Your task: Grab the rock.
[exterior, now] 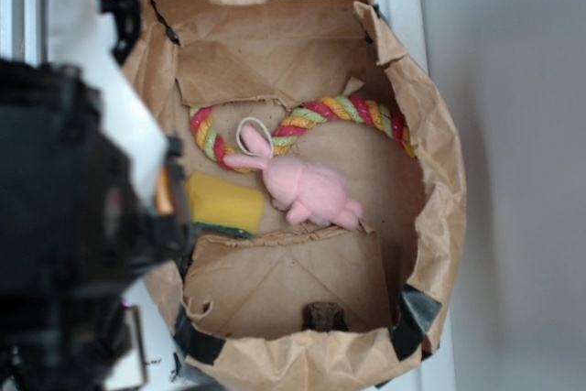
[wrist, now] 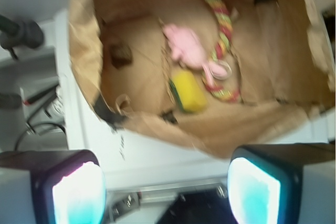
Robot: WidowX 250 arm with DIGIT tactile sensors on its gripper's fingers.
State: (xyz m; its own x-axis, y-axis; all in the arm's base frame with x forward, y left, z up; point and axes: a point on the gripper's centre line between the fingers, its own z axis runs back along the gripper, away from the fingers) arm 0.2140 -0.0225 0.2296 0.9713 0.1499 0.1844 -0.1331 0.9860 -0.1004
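The rock (exterior: 324,316) sits on the brown paper floor of the bag (exterior: 439,162), close against the bag's near wall and well apart from the other things; in the wrist view it (wrist: 120,54) lies up and left of the claw (wrist: 166,192), deep in the bag's left part; its long axis is too blurred to tell. The claw hangs outside the bag over the white tabletop (wrist: 157,156), spread wide, pinching nothing. The pink rabbit (exterior: 302,185), yellow sponge (exterior: 224,203) and rope (exterior: 339,112) crowd the middle (none touching the rock); a creased paper flap (exterior: 275,272) lies between.
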